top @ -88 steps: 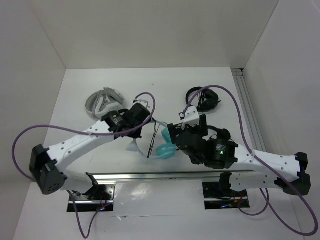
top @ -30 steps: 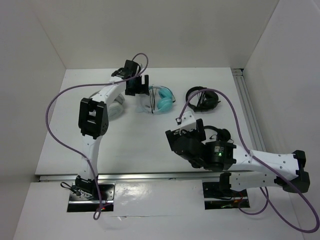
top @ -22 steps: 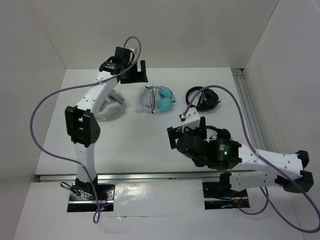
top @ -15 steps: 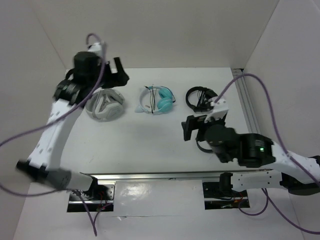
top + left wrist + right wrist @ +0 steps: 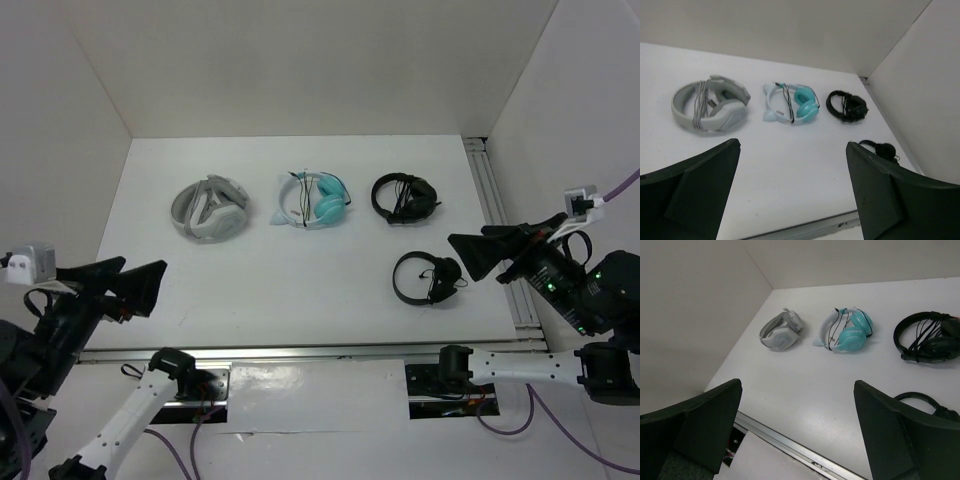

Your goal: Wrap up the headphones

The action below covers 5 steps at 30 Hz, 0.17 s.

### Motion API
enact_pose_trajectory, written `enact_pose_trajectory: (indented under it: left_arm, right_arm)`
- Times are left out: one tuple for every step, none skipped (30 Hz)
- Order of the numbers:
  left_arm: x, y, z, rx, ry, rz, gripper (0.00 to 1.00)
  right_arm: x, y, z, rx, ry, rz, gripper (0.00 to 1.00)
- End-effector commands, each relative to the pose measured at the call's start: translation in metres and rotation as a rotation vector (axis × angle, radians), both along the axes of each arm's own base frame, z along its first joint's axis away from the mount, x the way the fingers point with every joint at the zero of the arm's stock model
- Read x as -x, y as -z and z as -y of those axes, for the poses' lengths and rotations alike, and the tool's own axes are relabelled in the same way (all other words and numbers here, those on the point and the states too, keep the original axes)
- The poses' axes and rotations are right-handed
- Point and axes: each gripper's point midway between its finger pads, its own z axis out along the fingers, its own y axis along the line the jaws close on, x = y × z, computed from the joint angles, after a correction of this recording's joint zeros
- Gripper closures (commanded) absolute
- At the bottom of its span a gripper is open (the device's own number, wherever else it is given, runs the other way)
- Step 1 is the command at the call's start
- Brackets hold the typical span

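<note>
The headphones (image 5: 315, 200) lie flat in the back row of the table, teal ear cups to the right, white band to the left, thin black cable crossing the band. Both wrist views show them too: headphones (image 5: 792, 102) and headphones (image 5: 847, 330). My left gripper (image 5: 140, 272) hangs open over the near left edge, far from them, and nothing sits between its fingers in the wrist view of the left gripper (image 5: 793, 144). At the near right, the right gripper (image 5: 468, 240) is open and empty, as its own view of the right gripper (image 5: 798, 382) confirms.
Bulky grey-white headphones (image 5: 210, 208) lie left of the teal pair, black headphones (image 5: 405, 197) to its right. A second black pair (image 5: 428, 277) lies nearer, under the right gripper's reach. A metal rail (image 5: 495, 220) runs along the right edge and another rail (image 5: 300, 352) along the front.
The teal headphones went from the front centre to the back row, where the left gripper let them go. Both arms have since swung back to the near corners, grippers open.
</note>
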Motion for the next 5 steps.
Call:
enact_pose_trajectory:
  left_arm:
    - [-0.008, 0.031, 0.002, -0.008, -0.001, -0.13, 0.0]
    - [-0.009, 0.039, 0.005, -0.016, 0.012, -0.157, 0.0]
    - [-0.012, 0.045, 0.008, -0.021, 0.023, -0.175, 0.0]
    - [-0.012, 0.049, 0.011, -0.024, 0.042, -0.184, 0.0]
    - [-0.012, 0.049, 0.011, -0.024, 0.042, -0.184, 0.0]
  right_arm:
    - [0.0, 0.02, -0.008, 0.107, -0.012, -0.023, 0.0]
    - [0.0, 0.02, -0.008, 0.107, -0.012, -0.023, 0.0]
    - [-0.001, 0.023, -0.011, 0.128, -0.012, -0.028, 0.0]
    - [-0.003, 0.024, -0.013, 0.139, -0.003, -0.03, 0.0]
    - [-0.003, 0.024, -0.012, 0.148, -0.004, -0.025, 0.0]
